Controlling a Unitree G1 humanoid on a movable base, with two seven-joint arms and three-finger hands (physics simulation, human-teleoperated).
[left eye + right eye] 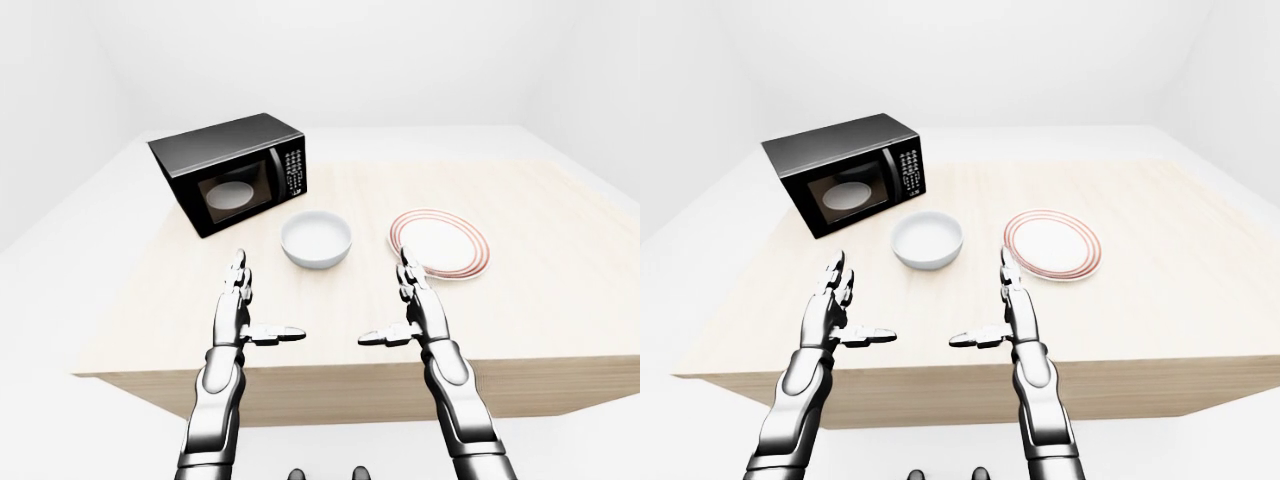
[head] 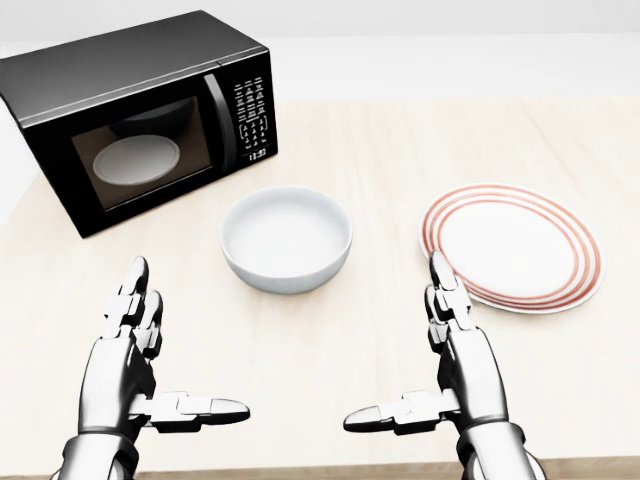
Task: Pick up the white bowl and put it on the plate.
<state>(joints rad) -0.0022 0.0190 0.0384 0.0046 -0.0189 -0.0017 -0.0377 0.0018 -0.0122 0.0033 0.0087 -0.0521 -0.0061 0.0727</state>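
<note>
— How were the hands?

— The left hand (image 2: pixel 150 375) and right hand (image 2: pixel 440 370) hovered over the wooden table (image 2: pixel 400 140), fingers spread, holding nothing.

— And the white bowl (image 2: pixel 286 238)?

— At twelve o'clock between them, untouched. The red-ringed plate (image 2: pixel 515 245) lay at two o'clock from the right hand, apart from the bowl.

— Any writing?

— The black microwave (image 2: pixel 140 115), at eleven o'clock, had a keypad too small to read.

A pale wooden tabletop (image 1: pixel 520 300) with a thick light-wood edge fills the middle of the eye views. A black microwave (image 1: pixel 232 172) stands on its upper left part, door shut. Plain white walls (image 1: pixel 400 60) and a white floor (image 1: pixel 50 300) surround it under even, soft light.
</note>
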